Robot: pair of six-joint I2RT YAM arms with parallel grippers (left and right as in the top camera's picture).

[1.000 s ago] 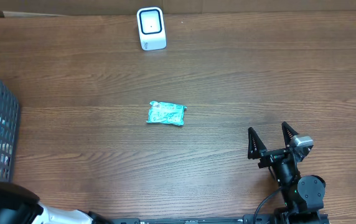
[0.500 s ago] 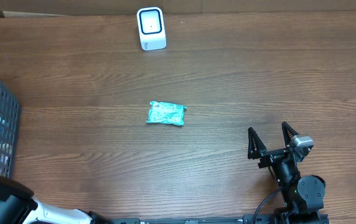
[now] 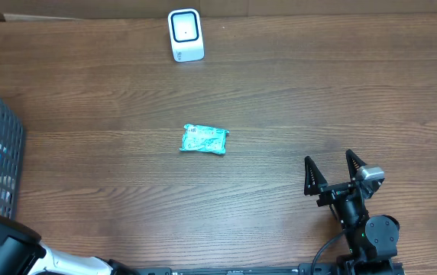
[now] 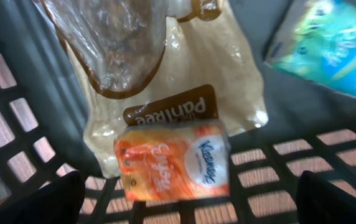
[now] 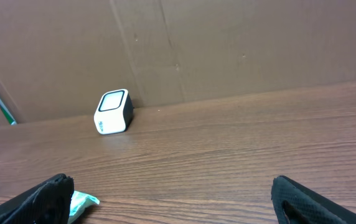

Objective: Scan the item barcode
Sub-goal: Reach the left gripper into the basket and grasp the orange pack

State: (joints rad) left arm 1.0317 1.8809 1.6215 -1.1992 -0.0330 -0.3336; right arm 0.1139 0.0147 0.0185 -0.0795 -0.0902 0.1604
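L jaws spread over orange tissue pack in basket, 9 o'clock; R jaws spread too. Risk: snagging bag beneath w/ it, so barcode misses scanner at 12.

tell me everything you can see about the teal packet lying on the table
The teal packet is a small, roughly rectangular pouch of shiny, crinkled wrapping, teal-green with pale print too small to read. It lies flat near the middle of the wooden table, its long side running left to right and slightly skewed. It stands well apart from the white scanner at the far edge. Only the tabletop touches it, and no barcode can be made out.
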